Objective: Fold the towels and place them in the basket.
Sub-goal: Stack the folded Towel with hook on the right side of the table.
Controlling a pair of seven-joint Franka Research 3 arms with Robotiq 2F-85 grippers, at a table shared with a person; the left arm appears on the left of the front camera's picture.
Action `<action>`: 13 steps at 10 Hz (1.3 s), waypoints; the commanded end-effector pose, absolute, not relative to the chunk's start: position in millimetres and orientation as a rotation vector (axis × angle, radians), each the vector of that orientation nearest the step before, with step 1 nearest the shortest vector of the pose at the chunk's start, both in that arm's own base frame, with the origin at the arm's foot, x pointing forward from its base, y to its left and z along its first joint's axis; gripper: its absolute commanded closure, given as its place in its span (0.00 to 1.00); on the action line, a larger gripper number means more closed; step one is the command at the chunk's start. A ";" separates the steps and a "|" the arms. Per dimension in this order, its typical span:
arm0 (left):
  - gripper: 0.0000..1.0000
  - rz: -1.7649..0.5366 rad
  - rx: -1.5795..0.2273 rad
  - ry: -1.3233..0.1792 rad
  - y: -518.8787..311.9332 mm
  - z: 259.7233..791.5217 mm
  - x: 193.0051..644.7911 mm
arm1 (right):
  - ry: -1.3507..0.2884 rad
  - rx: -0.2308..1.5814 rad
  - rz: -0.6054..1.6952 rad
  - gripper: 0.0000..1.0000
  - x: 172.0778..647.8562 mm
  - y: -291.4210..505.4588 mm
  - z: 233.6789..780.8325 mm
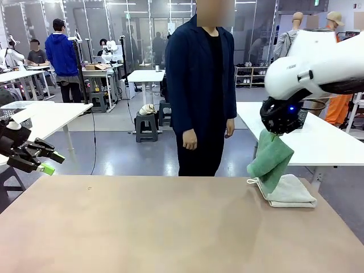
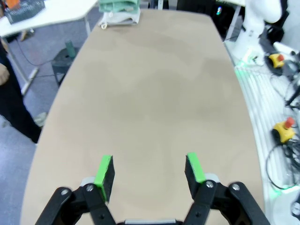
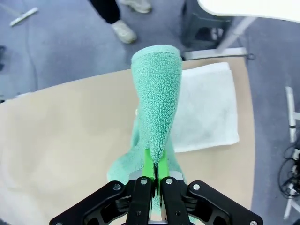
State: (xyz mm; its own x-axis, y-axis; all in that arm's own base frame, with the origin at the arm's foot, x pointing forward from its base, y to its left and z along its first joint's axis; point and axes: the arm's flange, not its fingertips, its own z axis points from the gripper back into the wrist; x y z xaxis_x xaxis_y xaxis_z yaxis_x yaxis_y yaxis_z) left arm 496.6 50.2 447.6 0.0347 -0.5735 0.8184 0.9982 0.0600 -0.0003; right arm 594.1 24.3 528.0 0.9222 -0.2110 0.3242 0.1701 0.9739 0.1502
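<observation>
Two towels seen: I judge the cream towel (image 1: pixel 290 191) folded on the table (image 1: pixel 159 227), the green towel (image 1: pixel 271 159) hanging pinched in the right gripper (image 3: pixel 155 169) jaws, left gripper (image 2: pixel 150 171) jaws open and empty, basketing undone.

Green towel (image 1: pixel 271 159) (image 3: pixel 157 98) — terry cloth, folded into a hanging bundle, pinched at its upper edge and suspended above the table's right far corner, its lower end draping down to the cream-white towel; seen small at the table's far end from the left wrist (image 2: pixel 119 5). Cream-white towel (image 1: pixel 289 191) (image 3: pixel 206 110) (image 2: pixel 123 18) — terry cloth, folded flat into a neat rectangle, lying on the tabletop near the right far edge, a small loop showing at its left corner in the front view, partly overlapped by the green one.
</observation>
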 end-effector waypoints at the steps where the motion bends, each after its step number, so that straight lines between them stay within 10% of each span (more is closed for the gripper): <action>1: 0.23 -1.387 -0.719 -0.766 50.3 449.0 496.4 | -0.322 0.279 -0.182 0.96 595.1 -1.6 507.0; 6: 0.23 -1.387 -0.719 -0.766 50.3 449.0 496.4 | -0.232 0.578 -0.229 0.96 604.8 -39.0 447.6; 13: 0.23 -1.387 -0.719 -0.766 50.3 449.0 496.4 | -0.257 0.491 -0.289 0.96 607.7 -123.9 419.5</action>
State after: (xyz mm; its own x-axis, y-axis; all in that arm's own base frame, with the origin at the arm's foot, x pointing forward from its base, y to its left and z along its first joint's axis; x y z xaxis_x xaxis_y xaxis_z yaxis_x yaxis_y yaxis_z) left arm 496.6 50.2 447.6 0.0348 -0.5736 0.8184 0.9982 0.0600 -0.0004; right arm 601.7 -119.1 417.7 0.9215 -0.3572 0.1526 0.2314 0.8204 0.5229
